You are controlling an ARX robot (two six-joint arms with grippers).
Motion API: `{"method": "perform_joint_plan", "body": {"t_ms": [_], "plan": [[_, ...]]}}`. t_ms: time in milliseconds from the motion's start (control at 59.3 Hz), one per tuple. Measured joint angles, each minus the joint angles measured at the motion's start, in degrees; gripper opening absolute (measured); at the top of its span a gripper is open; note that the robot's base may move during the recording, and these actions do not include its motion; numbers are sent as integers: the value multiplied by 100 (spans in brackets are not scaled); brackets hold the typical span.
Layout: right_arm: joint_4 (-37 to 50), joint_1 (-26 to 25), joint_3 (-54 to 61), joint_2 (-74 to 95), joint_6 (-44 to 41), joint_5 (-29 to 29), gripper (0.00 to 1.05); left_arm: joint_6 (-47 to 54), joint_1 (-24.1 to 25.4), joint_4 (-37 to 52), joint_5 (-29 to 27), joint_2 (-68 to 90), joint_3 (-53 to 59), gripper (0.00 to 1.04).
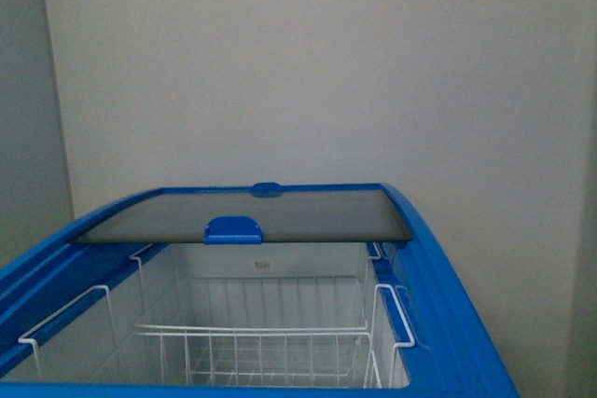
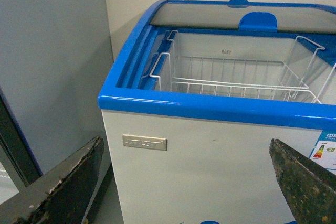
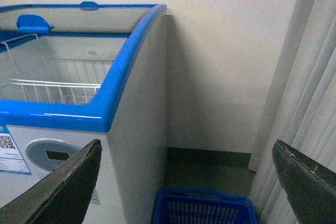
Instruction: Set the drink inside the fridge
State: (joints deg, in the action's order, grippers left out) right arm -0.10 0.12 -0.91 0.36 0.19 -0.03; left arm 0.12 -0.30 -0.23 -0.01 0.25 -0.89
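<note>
The fridge (image 1: 466, 323) is a white chest freezer with a blue rim, straight ahead. Its glass lid (image 1: 242, 214) with a blue handle is slid to the back, so the front is open onto a white wire basket (image 1: 252, 342). The fridge also shows in the left wrist view (image 2: 210, 106) and the right wrist view (image 3: 121, 82), with its oval grey display panel (image 3: 50, 155). My left gripper (image 2: 191, 182) is open and empty in front of the fridge's white front. My right gripper (image 3: 189, 182) is open and empty by its right side. No drink is in view.
A blue plastic basket (image 3: 202, 209) stands on the floor right of the fridge. A pale curtain (image 3: 304, 103) hangs at the far right. A tall grey cabinet (image 2: 47, 66) stands left of the fridge. A wall is close behind.
</note>
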Motion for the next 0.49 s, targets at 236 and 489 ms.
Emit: {"method": "perform_joint_plan", "body": {"t_ms": [236, 489], "plan": [[0, 0, 0, 0, 0, 0, 97, 0, 0, 0, 0, 2, 0, 97], [0, 0, 0, 0, 0, 0, 97, 0, 0, 0, 0, 2, 0, 97]]}}
